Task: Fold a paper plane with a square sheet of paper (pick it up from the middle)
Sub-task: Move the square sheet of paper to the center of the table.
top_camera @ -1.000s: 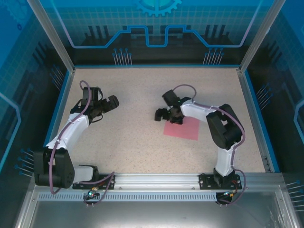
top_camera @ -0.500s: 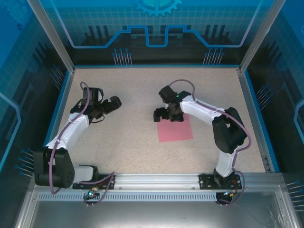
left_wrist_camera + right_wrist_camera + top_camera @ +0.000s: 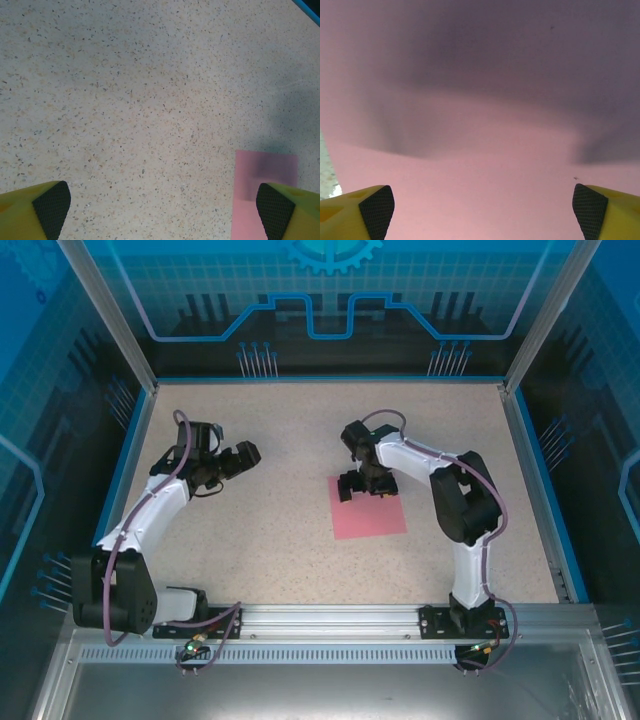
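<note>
Largest item: speckled beige bench (image 3: pixel 300 430), blue-rimmed. Found right of its centre: thin pink-red square sheet of paper (image 3: pixel 372 518), flat, unfolded, no crease visible.

Orientation of the sheet: square, hence no long axis to report. Edges close to parallel with the bench edges, with a slight skew in the top view. No nose or point formed yet, so no heading either. Paper plane not begun, judging by the flat sheet.

Right fingers (image 3: pixel 376 205): yellow with black pads, spread wide, low over the sheet. Seen from the top camera above the far part of the sheet rather than its dead centre. Pink paper between both pads in the wrist view, and a sliver of bench at the left edge. Contact with the paper impossible to confirm.

Left fingers (image 3: pixel 50 207): spread wide as well, gripping nothing, over bare bench well to the left of the sheet. One corner of the sheet (image 3: pixel 265 175) visible near the right-hand pad.

Risks, as judgement only:
- Pads closing on thin flat paper likely to skate across it, dragging the sheet instead of raising a ridge to pinch.
- Pinch taken off-centre, toward the far edge, likely to leave the sheet hanging lopsided and spoil a true centre fold.
- Hard closing pressure likely to set stray creases.
- No hold-down from the left side, so rotation of the sheet on contact quite possible.
</note>
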Controlling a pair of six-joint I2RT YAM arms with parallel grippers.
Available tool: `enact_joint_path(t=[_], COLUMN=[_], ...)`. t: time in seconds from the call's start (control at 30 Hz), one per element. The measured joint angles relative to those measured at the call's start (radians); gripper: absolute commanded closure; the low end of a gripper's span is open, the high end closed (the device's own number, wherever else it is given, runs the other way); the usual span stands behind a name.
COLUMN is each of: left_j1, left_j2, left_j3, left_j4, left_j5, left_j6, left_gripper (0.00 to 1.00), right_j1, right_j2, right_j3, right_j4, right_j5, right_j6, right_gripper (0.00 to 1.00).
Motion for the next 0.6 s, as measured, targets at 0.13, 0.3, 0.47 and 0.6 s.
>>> enact_joint_path(t=[0.13, 0.3, 0.47, 0.6], left_j1=[0.0, 0.0, 0.0, -0.001], left_j2=[0.014, 0.026, 0.032, 0.039], left_j3=[0.0, 0.001, 0.002, 0.002], left_j4=[-0.005, -0.008, -0.013, -0.014], left_j5=[0.0, 0.0, 0.0, 0.0], left_j6=[0.0, 0.0, 0.001, 0.001], left_gripper=[0.01, 0.01, 0.01, 0.01], right_j1=[0.008, 0.022, 0.024, 0.024], right_j2=[0.031, 0.056, 0.073, 0.076], right_j3=[0.027, 0.032, 0.033, 0.034], right_j4=[-0.021, -0.027, -0.035, -0.035], right_j5=[0.0, 0.0, 0.01, 0.011], right_j6=[-0.008, -0.008, -0.008, -0.008], right_gripper=[0.06, 0.06, 0.09, 0.13])
